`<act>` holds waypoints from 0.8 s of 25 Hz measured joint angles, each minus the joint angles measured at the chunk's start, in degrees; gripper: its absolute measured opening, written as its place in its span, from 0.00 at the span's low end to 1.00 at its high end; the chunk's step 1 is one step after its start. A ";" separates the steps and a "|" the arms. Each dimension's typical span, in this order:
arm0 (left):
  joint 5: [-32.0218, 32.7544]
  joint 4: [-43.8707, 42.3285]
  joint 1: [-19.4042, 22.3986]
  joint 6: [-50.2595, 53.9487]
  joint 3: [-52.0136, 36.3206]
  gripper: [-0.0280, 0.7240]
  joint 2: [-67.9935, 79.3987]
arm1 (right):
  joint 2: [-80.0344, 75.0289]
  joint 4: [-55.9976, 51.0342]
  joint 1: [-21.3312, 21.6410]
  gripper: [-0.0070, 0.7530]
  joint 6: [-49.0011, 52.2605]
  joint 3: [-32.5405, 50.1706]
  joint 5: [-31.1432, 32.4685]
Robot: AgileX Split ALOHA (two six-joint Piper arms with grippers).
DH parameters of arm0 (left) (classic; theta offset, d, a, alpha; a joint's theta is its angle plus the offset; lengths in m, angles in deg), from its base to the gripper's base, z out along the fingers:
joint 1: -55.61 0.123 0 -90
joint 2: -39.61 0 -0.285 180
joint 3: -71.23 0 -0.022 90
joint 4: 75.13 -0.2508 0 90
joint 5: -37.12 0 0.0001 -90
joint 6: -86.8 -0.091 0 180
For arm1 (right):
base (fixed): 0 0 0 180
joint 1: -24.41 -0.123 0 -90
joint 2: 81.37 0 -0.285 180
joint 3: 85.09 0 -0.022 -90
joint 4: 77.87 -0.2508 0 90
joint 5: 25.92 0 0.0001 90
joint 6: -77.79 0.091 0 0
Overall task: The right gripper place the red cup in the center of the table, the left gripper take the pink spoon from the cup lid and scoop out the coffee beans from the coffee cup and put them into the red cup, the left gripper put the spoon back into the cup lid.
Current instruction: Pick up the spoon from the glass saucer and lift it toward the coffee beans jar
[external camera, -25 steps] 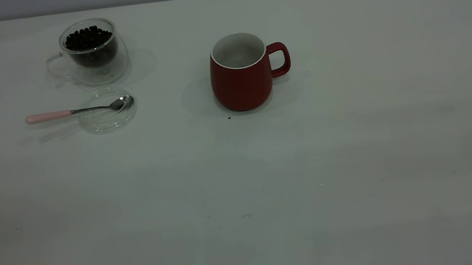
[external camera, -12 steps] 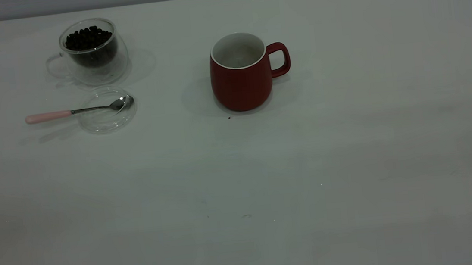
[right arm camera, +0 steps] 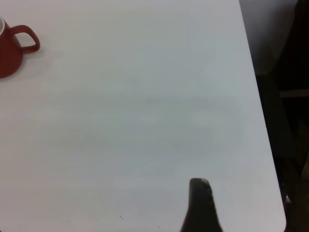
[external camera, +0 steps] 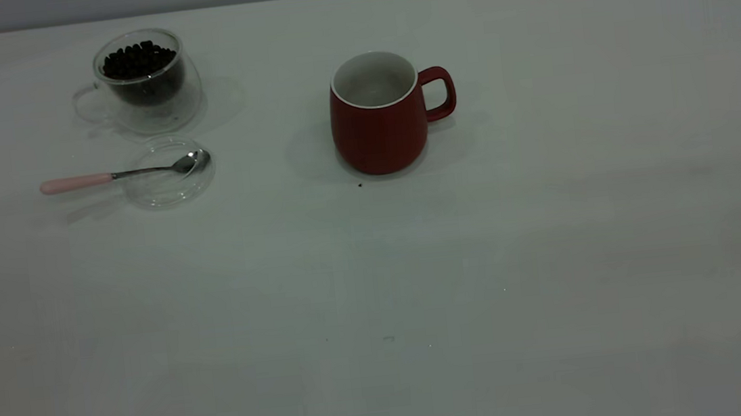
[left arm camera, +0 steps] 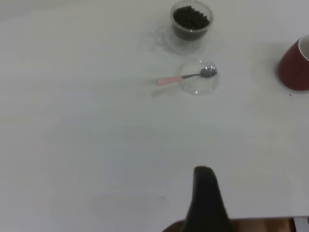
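Note:
The red cup (external camera: 380,132) stands upright near the middle of the table (external camera: 518,255), handle pointing right. Its white inside looks bare. At the far left stands the clear coffee cup (external camera: 145,94), holding dark coffee beans (external camera: 137,60). Just in front of it lies the cup lid (external camera: 168,187). The pink spoon (external camera: 76,183) rests with its metal bowl on the lid and its handle out to the left. In the left wrist view my left gripper (left arm camera: 205,176) hovers open, far back from the spoon (left arm camera: 169,80). My right gripper (right arm camera: 199,186) is open, far from the red cup (right arm camera: 7,55).
Neither arm shows in the exterior view. A tiny dark speck (external camera: 359,184) lies just in front of the red cup. The table's right edge (right arm camera: 256,96) runs close to my right gripper, with dark floor beyond it.

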 joint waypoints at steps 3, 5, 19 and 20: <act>-3.10 3.27 0.00 -2.42 5.76 0.82 15.30 | 0.00 0.00 0.00 0.79 0.00 0.00 0.00; -5.42 7.05 0.00 -4.99 9.35 0.82 25.13 | 0.00 0.00 0.00 0.79 0.00 0.00 -0.02; -8.07 25.53 7.09 -23.08 30.43 0.99 79.47 | 0.00 0.00 0.00 0.79 0.00 0.00 -0.06; -7.80 29.21 8.77 -26.63 30.60 0.99 82.03 | 0.00 0.00 0.00 0.79 0.00 0.00 -0.06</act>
